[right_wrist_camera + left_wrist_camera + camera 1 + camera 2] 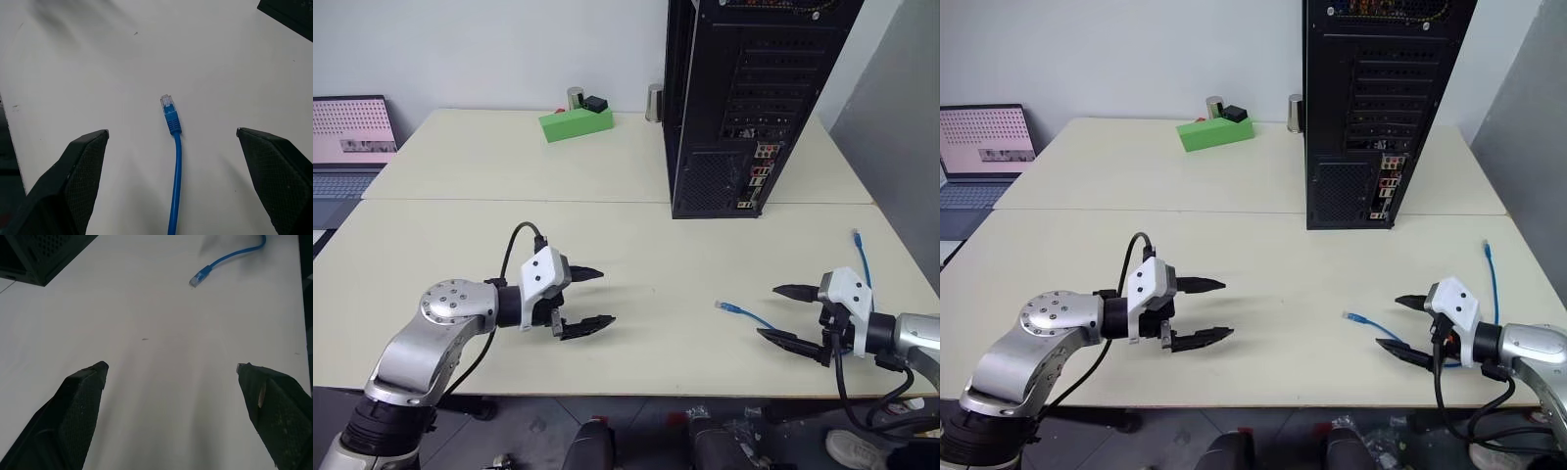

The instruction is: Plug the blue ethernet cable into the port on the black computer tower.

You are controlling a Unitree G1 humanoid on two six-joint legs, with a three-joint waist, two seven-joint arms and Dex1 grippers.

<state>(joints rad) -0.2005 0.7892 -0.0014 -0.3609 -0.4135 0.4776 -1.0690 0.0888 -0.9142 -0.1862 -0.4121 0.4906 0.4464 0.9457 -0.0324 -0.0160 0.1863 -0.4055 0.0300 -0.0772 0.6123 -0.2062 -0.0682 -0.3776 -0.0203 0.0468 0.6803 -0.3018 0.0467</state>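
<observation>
The blue ethernet cable (172, 161) lies loose on the counter (607, 235), near its right front edge, its clear plug (167, 102) pointing toward the middle. The right gripper (785, 313) hovers just behind that plug with its fingers spread wide and nothing in them; seen from its wrist, the plug sits between the two fingers. The left gripper (589, 299), well apart on the other side, is just as wide and empty. The black computer tower (744, 98) stands farther back, rear panel facing us, the port somewhere in the cluster of small connectors (759, 176). I'd lower the right fingers forward and down and pinch the blue boot just behind the plug, leaving the tip free for insertion.
</observation>
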